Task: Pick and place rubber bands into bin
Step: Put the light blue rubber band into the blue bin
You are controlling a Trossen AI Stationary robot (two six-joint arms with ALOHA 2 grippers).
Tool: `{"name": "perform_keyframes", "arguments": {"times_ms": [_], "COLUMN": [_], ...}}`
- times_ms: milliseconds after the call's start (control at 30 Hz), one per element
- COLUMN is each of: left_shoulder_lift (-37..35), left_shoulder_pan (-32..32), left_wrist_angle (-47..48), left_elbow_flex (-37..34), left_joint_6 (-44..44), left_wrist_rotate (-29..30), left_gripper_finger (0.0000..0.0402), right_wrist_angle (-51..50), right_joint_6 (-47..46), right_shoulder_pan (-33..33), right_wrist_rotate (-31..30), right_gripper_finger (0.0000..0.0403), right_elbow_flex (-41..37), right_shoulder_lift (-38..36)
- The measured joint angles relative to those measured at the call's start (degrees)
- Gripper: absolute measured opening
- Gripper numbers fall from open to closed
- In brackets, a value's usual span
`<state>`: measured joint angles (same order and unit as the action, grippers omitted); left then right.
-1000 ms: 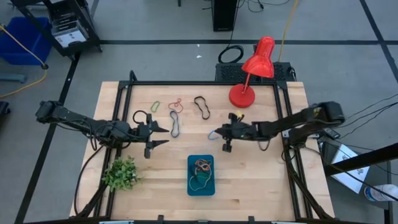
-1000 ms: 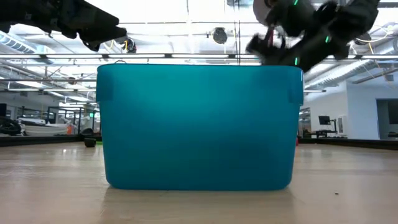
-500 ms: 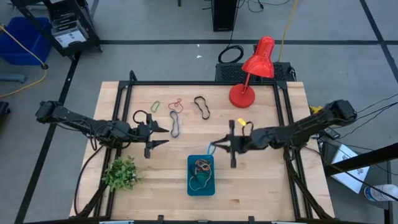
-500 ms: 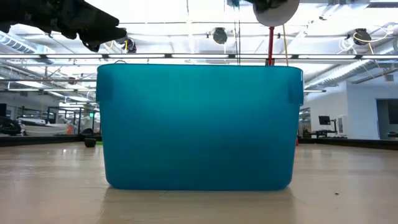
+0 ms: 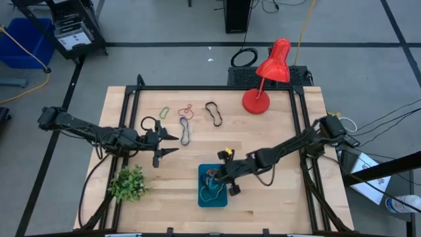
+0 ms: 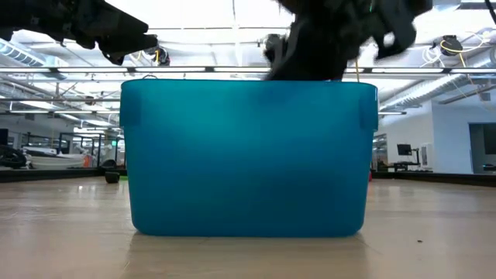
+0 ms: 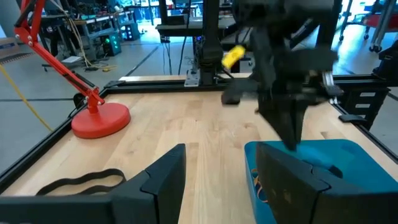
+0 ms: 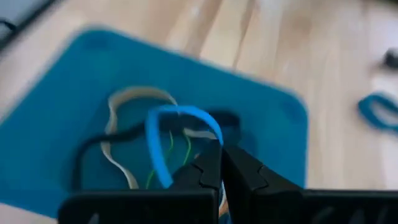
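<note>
Overhead first: right gripper [image 5: 225, 178] reaches across the table to sit over the right edge of the teal bin [image 5: 204, 196], near the front middle of the table; bands in the bin [image 5: 212, 176] show as a tangle of orange, green and dark loops. Left gripper [image 5: 166, 144] hangs over the left-middle of the table, fingers spread, holding nothing. Loose rubber bands lie on the wood behind it: a dark blue one [image 5: 186, 133], a green one [image 5: 164, 112], a red one [image 5: 186, 109] and a black one [image 5: 213, 112]. Red lamp [image 5: 266, 78] at the back right, small green plant [image 5: 127, 183] front left. Low view: bin wall [image 6: 248, 155] fills the middle, right arm is a dark blur above its rim, fingers can't be read there. Left wrist view: left fingers [image 7: 166, 176] apart with bare wood between them, bin corner [image 7: 348, 155] ahead, the other arm above it, lamp base [image 7: 101, 119] and a black band [image 7: 84, 181] off to one side. Right wrist view: right gripper [image 8: 222, 163] is pinched closed on a blue rubber band [image 8: 165, 134], directly over the bin floor [image 8: 68, 112], where tan, black and green loops [image 8: 121, 140] lie; another blue band [image 8: 378, 111] rests on the wood outside the bin.
</note>
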<state>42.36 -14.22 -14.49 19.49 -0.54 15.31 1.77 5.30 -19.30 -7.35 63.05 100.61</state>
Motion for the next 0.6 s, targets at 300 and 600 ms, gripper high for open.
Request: {"name": "perform_keyframes", "arguments": {"times_ms": [300,600], "left_shoulder_lift": [0.01,0.01], "left_shoulder_pan": [0.0,0.0], "left_wrist_angle": [0.23,0.57], "left_elbow_flex": [0.0,0.0], "left_joint_6": [0.0,0.01], "left_wrist_rotate": [-0.04,-0.1], "left_gripper_finger": [0.02,0.02], "right_wrist_angle": [0.3,0.29], "right_joint_6": [-2.69,-2.71], "right_shoulder_pan": [0.05,0.05], "right_wrist_rotate": [-0.03,-0.05], "right_gripper_finger": [0.0,0.0019], "right_elbow_flex": [0.0,0.02], "right_shoulder_lift": [4.53,3.9]}}
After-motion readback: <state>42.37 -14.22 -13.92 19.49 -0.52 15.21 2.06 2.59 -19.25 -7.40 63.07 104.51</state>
